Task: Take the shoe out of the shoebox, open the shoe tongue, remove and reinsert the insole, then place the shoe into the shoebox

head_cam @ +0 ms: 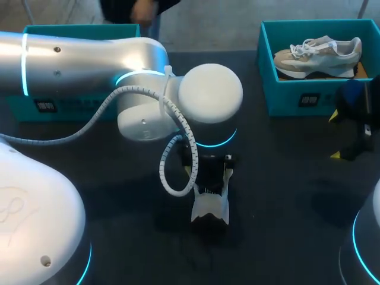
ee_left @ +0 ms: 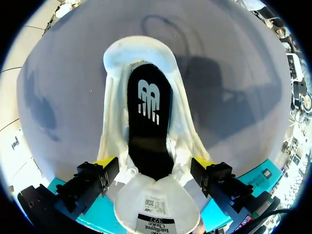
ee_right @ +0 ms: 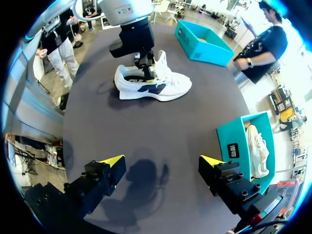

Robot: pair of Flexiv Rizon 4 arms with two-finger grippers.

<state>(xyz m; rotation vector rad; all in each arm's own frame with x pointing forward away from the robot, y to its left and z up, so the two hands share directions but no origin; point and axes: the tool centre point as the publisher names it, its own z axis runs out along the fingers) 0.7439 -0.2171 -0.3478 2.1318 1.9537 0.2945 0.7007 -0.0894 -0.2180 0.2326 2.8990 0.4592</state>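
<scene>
A white shoe (head_cam: pixel 211 214) with a dark side mark (ee_right: pixel 156 83) lies on the dark table near the middle. My left gripper (head_cam: pixel 211 184) hangs right over its opening. In the left wrist view the tongue (ee_left: pixel 156 207) is folded back and the black insole (ee_left: pixel 148 117) lies flat inside. The left gripper (ee_left: pixel 153 165) is open, one yellow fingertip on each side of the shoe's collar. Off at the table's right, my right gripper (head_cam: pixel 335 135) is open (ee_right: pixel 161 163) with nothing between its fingers, well away from the shoe.
A teal shoebox (head_cam: pixel 267 65) at the back right holds a second pale shoe (head_cam: pixel 317 53), seen beside my right gripper as the box (ee_right: pixel 234 141). Another teal box (head_cam: pixel 77 28) stands at the back left, mostly behind my left arm.
</scene>
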